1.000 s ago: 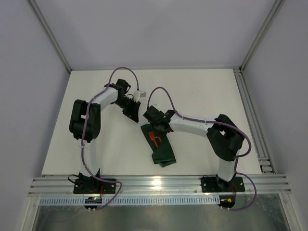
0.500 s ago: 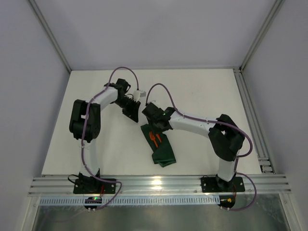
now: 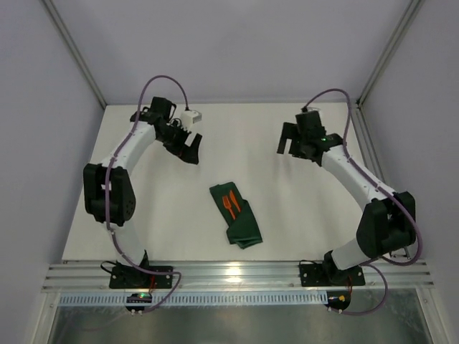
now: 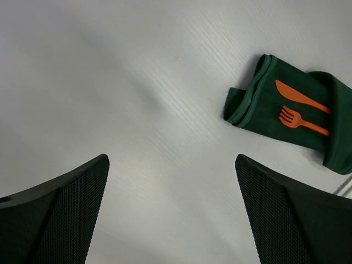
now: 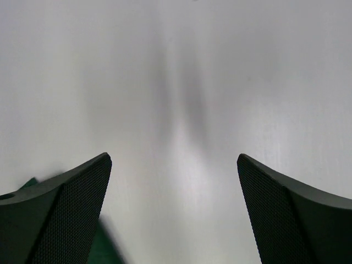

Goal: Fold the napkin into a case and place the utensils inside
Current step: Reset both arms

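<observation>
The table (image 3: 301,208) is a flat white board with a faint grain. Both arms reach high over its far half, elbows bent outward. The left gripper (image 3: 191,148) hangs over the far left and the right gripper (image 3: 289,139) over the far right, each spread wide and holding nothing; both wrist views show two dark mesh-textured fingers (image 4: 60,212) far apart over the table, with some of the green cloth in view. The case (image 3: 237,215), soft dark green cloth folded into a narrow layered pocket with a stitched hem, lies near the table's middle, well apart from both grippers. On its far end rest the utensils (image 3: 230,203): a thin orange plastic knife (image 4: 300,97) and fork (image 4: 301,121), side by side, handles tucked under a fold.
</observation>
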Controlling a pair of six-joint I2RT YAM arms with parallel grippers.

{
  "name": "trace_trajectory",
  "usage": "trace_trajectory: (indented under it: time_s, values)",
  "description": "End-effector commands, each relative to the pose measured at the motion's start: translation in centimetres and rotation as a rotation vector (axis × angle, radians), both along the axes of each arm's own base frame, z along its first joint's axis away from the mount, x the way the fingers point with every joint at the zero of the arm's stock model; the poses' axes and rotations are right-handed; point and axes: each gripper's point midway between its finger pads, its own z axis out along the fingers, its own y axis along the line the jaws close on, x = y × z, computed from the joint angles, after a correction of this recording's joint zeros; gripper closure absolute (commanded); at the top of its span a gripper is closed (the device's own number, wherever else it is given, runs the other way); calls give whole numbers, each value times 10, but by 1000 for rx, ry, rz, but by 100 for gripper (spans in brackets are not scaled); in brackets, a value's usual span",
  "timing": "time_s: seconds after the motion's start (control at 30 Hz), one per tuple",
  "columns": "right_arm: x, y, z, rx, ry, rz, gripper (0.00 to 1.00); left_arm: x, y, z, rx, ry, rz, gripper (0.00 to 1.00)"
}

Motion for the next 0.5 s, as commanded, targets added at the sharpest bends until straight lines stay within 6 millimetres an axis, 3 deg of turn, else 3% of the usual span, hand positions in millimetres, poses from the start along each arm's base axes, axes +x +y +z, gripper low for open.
trace_trajectory:
  time_s: [0.0,0.1,0.13,0.2,0.3,0.4,0.47]
  values:
    - [-9,-79,4,66,-20,-233,1,15,31,45,52,-169,124,1]
    - [-19,-131,-1,85,5,-413,1,13,65,53,123,-226,252,1]
    - [-29,-161,-5,86,38,-508,1,16,72,58,129,-255,296,1]
    - [-41,-180,-12,58,82,-571,1,14,97,59,200,-289,378,1]
    - [-50,-196,-14,9,95,-600,1,2,130,64,310,-347,476,1]
    - [-53,-200,-11,-10,70,-599,1,-13,160,61,438,-388,561,1]
    - [-53,-200,-8,-13,52,-597,1,-24,170,54,483,-383,585,1]
